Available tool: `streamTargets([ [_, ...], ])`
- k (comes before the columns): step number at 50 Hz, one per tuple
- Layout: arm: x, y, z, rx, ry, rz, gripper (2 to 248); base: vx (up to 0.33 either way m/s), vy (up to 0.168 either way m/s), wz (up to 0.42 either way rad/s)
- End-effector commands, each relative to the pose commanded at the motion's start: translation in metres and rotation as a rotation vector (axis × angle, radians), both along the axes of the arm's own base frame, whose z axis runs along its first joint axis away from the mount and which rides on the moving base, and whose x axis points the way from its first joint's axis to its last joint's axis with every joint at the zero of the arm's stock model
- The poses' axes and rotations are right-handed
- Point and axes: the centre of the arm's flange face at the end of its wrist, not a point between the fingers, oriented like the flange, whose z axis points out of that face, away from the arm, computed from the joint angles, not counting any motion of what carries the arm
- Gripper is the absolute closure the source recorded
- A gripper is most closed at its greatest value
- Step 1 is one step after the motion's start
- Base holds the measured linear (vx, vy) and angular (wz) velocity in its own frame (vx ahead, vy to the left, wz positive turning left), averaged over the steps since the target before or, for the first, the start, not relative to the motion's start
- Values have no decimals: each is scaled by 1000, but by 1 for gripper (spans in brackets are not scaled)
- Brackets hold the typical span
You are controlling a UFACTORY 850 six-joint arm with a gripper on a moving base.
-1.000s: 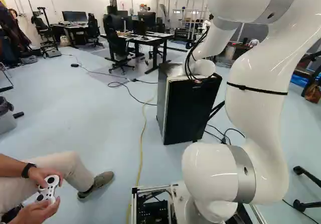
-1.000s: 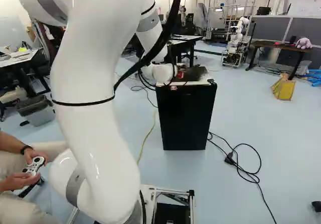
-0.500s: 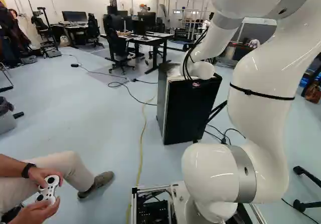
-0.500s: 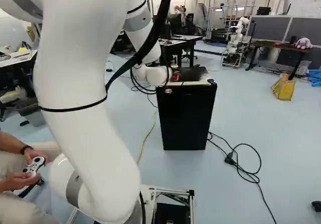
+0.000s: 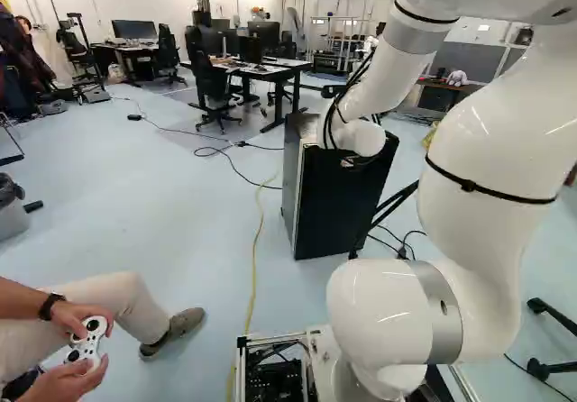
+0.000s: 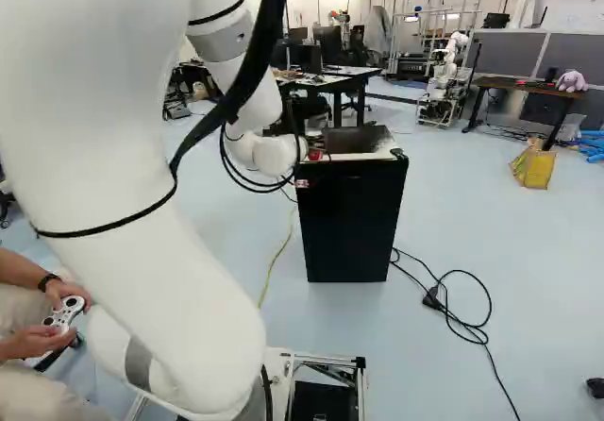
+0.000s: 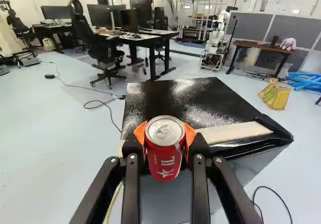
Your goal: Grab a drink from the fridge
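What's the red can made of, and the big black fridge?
The red drink can looks like thin metal, painted glossy: its bare lid gleams silver. The black boxy fridge could be painted metal or hard plastic; its smooth top reflects light, but I can't tell which.

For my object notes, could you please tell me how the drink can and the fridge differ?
The can is red, the fridge mainly black. The can is round, the fridge boxy and far larger. The can is held in the claw; the fridge stands on the floor. Both have shiny tops.
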Motion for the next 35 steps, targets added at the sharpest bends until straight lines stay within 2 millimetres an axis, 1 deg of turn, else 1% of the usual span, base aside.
streamTargets([
  [18, -58, 28, -14, 8, 19, 41, 154, 0, 0, 0],
  [26, -82, 37, -22, 11, 26, 57, 154, 0, 0, 0],
  [35, -104, 45, -29, 14, 33, 72, 154, 0, 0, 0],
])
